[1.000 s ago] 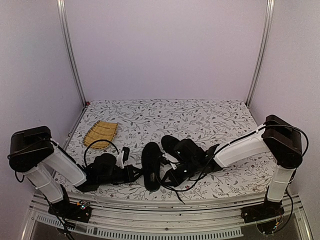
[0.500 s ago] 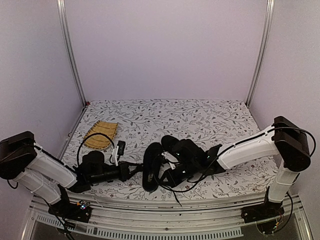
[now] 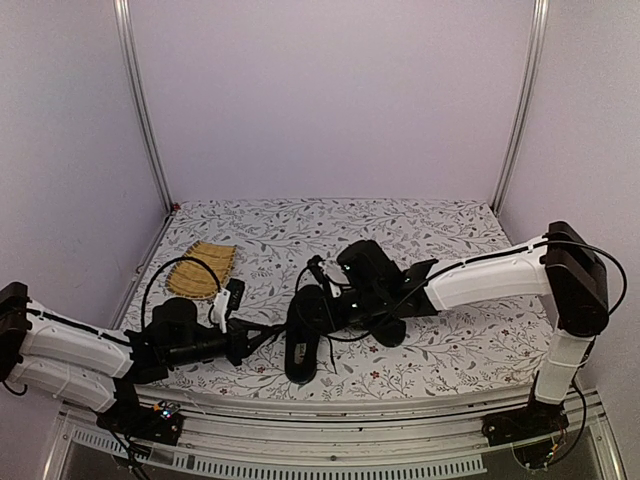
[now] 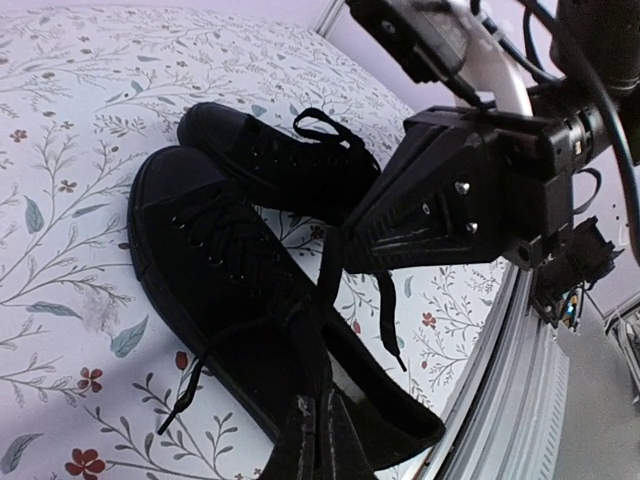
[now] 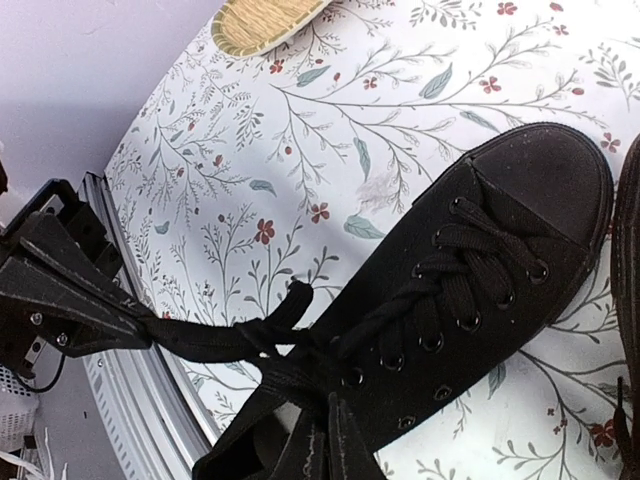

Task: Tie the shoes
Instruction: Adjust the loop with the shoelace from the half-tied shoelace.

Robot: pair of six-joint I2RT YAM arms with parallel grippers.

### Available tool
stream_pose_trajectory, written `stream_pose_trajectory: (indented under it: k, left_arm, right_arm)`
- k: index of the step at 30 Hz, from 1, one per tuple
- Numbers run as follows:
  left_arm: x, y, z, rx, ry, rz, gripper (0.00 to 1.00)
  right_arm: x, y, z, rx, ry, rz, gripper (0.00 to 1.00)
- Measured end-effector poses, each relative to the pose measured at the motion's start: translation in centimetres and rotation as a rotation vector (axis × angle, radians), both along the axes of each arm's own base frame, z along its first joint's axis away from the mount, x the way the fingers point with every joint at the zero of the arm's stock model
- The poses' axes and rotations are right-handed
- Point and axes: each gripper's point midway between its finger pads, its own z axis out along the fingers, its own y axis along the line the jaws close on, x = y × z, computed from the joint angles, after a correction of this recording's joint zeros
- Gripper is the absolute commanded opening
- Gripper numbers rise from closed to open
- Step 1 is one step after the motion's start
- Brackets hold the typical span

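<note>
Near the lower centre of the overhead frame, the shoes (image 3: 303, 343) lie side by side on the floral table (image 3: 450, 235), 1 of them partly hidden beneath the right arm (image 3: 480, 280). Left gripper (image 5: 148, 325) is clenched on a strand of the laces (image 5: 215, 338). Right gripper (image 4: 342, 243) is likewise clenched on another strand, and both strands run out from the near shoe's throat. Judgement: the canvas shoes are light and will slide or tip under a hard pull. The laces are thin, limp and apt to slip from a pinch, so hold belongs near the strand ends with even tension. Overhead view loses black laces against black canvas. Left wrist view shows both shoes and a loose end trailing at lower left. Only the right wrist view shows the strands crossing at the throat, with the yellow mat (image 5: 265, 20) at top.
</note>
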Motion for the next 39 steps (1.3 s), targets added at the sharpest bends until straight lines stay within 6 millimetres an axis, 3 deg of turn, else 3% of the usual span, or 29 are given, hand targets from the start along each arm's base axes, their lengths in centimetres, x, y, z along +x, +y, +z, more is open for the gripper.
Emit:
stream_pose_trajectory:
  k: [8,13,15,21,25,28,31,35,39]
  left_arm:
    - [-0.5,0.0,-1.8,0.067,0.014,-0.036,0.01]
    - [-0.8,-0.5,-3.5,0.132,0.044,-0.077,0.12]
    - [-1.0,-0.7,-3.7,0.145,0.052,-0.094,0.21]
    - [-1.2,-0.6,-3.1,0.163,0.051,-0.108,0.62]
    - [-0.7,0.3,-1.0,0.152,0.018,-0.064,0.74]
    - [0.2,0.9,0.5,0.151,0.017,-0.022,0.74]
    - [1.8,1.8,1.3,0.157,0.04,0.026,0.67]
    - [3.5,2.6,1.1,0.165,0.092,0.058,0.5]
    - [4.5,1.9,0.0,0.181,0.151,0.028,0.41]
  right_arm:
    - [0.0,0.8,-2.7,-0.045,0.023,0.045,0.02]
    - [-0.7,1.1,-2.9,-0.038,0.037,0.075,0.02]
    - [-1.1,1.3,-2.9,-0.037,0.041,0.084,0.02]
    - [-2.3,1.8,-2.8,-0.025,0.048,0.113,0.02]
    - [-2.9,1.9,-3.0,-0.024,0.055,0.123,0.02]
    - [-3.0,1.9,-3.1,-0.022,0.057,0.126,0.02]
    - [-3.1,2.0,-3.1,-0.018,0.055,0.127,0.02]
    - [-3.1,1.9,-3.3,-0.017,0.055,0.127,0.02]
    - [-3.2,1.7,-3.6,-0.016,0.056,0.126,0.02]
